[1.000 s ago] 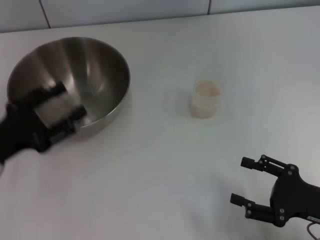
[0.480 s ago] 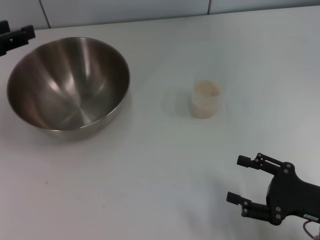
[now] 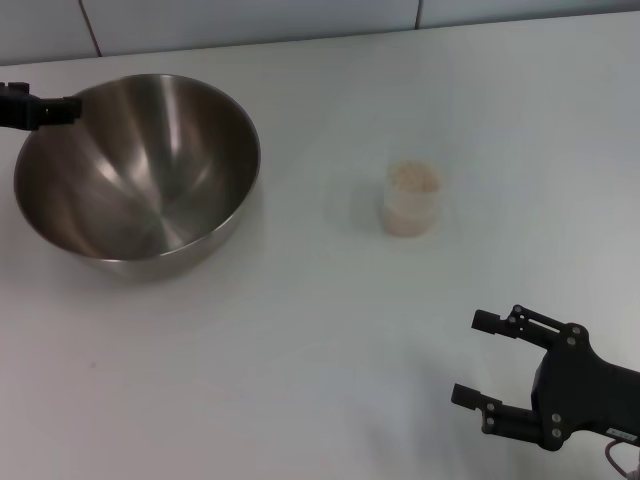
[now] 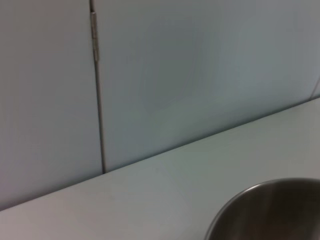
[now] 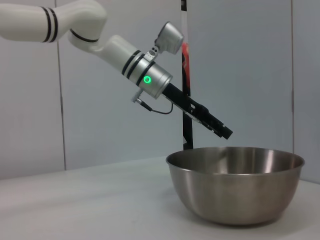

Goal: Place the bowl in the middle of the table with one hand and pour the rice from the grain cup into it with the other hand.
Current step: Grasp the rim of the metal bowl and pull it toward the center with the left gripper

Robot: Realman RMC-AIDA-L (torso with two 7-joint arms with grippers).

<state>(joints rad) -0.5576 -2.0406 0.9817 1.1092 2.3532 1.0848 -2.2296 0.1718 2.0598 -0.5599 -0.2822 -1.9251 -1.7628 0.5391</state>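
Note:
The steel bowl (image 3: 140,170) stands upright at the table's (image 3: 300,340) far left. My left gripper (image 3: 45,109) reaches in from the left edge and sits at the bowl's far-left rim. In the right wrist view the left gripper (image 5: 220,130) hovers just above the bowl (image 5: 235,187). The left wrist view shows only a piece of the bowl's rim (image 4: 260,192). The grain cup (image 3: 412,205) stands upright right of centre with rice (image 3: 413,179) in it. My right gripper (image 3: 470,358) is open and empty, low near the front right, well short of the cup.
A pale tiled wall (image 3: 250,20) runs along the table's far edge. A red-and-black post (image 5: 186,75) stands behind the bowl. Bare tabletop lies between bowl and cup and in front of both.
The left gripper swung from over the bowl's near side out past its far-left edge, then came in to the rim. The right gripper crept slightly left. Bowl and cup have not moved.

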